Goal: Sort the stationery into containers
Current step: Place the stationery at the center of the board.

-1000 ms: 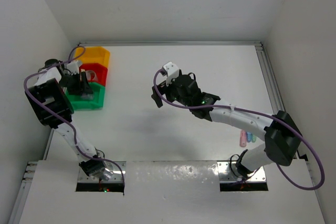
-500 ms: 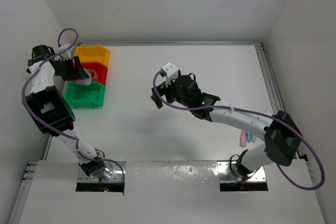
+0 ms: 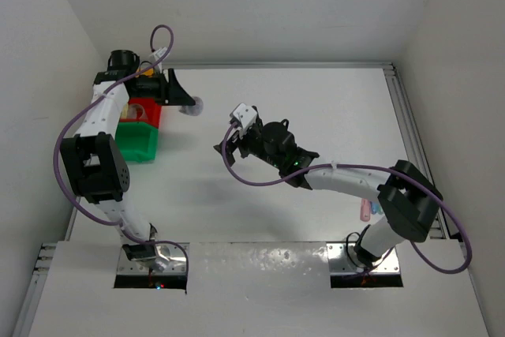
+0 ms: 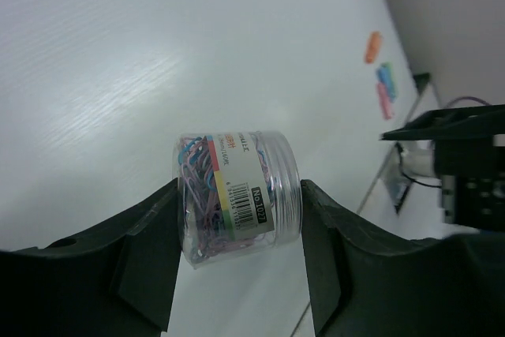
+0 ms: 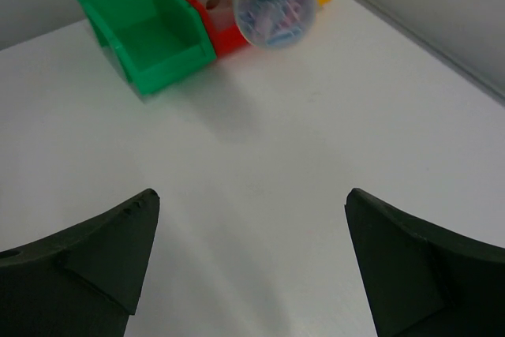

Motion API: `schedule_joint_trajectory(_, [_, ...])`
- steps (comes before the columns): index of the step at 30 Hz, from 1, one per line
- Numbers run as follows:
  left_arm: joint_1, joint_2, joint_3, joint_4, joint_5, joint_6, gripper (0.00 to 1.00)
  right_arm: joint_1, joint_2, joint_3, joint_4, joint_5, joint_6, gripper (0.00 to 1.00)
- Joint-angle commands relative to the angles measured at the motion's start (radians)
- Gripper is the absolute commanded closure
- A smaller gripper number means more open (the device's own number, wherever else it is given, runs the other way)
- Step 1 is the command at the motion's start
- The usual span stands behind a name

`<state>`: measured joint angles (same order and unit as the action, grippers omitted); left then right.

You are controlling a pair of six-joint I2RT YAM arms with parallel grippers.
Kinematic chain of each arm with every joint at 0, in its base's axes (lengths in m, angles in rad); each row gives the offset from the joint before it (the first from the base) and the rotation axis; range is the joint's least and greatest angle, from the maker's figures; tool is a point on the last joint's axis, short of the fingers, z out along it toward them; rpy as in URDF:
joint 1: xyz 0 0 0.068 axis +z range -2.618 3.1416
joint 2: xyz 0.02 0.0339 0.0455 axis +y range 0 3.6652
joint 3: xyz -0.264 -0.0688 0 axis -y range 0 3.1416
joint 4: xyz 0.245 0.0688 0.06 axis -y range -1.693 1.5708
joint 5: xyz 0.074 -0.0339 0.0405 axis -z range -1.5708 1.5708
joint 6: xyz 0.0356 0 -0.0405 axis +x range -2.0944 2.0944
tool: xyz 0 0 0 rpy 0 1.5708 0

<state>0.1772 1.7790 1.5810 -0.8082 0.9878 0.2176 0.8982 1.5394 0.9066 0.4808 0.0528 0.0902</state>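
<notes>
Swung since the earlier frame from above the green bin [image 3: 140, 146] to the far side of the red bin [image 3: 142, 112], the left arm [image 3: 101, 112] is shown over the white surface [image 3: 316, 100]. The right arm [image 3: 347, 173] is reached toward the red bin, right jaws spread wide and empty. A clear jar of paper clips [image 4: 237, 195] is clamped between the left jaws, aloft just right of the red bin. Pastel sticks [image 3: 368, 209] are seen well apart from it. The round jar is best lowered inside a bin before release, lest it roll.
</notes>
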Motion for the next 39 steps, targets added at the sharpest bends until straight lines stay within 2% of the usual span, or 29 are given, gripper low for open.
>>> schedule_joint_trajectory(1, [-0.047, -0.038, 0.004, 0.069, 0.227, -0.096, 1.0, 0.022, 0.039, -0.014, 0.307, -0.039, -0.135, 0.01])
schedule_joint_trajectory(7, [-0.088, -0.076, -0.068, 0.23, 0.319, -0.285, 1.0, 0.021, 0.117, -0.021, 0.476, -0.042, -0.181, 0.01])
schedule_joint_trajectory(13, [-0.143, -0.079, -0.115, 0.245, 0.286, -0.311, 1.0, 0.008, 0.209, 0.055, 0.533, -0.025, -0.129, 0.04])
schedule_joint_trajectory(20, [-0.145, -0.082, -0.153, 0.352, 0.063, -0.429, 1.0, -0.03, 0.245, 0.063, 0.499, 0.007, -0.05, 0.1])
schedule_joint_trajectory(34, [-0.166, -0.056, -0.18, 0.411, 0.061, -0.506, 1.0, -0.051, 0.263, 0.08, 0.45, 0.033, 0.045, 0.07])
schedule_joint_trajectory(39, [-0.192, -0.061, -0.181, 0.42, 0.041, -0.529, 1.0, -0.071, 0.265, 0.135, 0.354, -0.007, 0.068, 0.02])
